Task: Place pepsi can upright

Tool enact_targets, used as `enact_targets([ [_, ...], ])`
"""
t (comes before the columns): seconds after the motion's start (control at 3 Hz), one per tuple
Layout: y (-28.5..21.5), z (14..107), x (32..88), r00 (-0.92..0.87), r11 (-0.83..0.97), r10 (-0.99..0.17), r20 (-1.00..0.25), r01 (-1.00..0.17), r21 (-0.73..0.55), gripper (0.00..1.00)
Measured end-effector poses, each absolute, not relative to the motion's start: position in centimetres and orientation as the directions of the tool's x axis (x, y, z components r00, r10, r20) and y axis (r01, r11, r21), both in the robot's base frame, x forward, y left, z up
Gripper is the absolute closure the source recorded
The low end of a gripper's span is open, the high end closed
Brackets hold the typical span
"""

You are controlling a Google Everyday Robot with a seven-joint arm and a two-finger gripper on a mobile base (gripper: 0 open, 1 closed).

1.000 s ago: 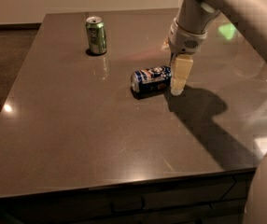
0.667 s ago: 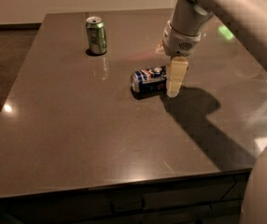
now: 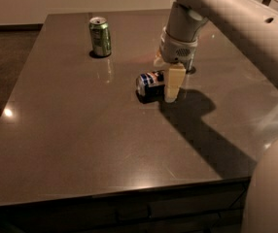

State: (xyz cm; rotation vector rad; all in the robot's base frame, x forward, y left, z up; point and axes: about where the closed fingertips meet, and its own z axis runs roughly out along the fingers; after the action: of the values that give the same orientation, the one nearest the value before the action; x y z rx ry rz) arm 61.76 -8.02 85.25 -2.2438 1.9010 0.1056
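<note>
The pepsi can (image 3: pixel 150 83) lies on its side near the middle of the tabletop (image 3: pixel 80 144), so it is not yet upright. The gripper (image 3: pixel 170 87) is at its right end; spread, not yet pinching. Grasping and standing it remain.

Lab-like room: end effector (image 3: pixel 171 85) over table (image 3: pixel 80 130)
</note>
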Motion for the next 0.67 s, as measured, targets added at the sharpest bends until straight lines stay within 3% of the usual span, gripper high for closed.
enact_targets([
  [0.67, -7.66, 86.1, 61.96, 0.24, -0.221, -0.963, -0.125, -0.964, -0.146, 0.64],
])
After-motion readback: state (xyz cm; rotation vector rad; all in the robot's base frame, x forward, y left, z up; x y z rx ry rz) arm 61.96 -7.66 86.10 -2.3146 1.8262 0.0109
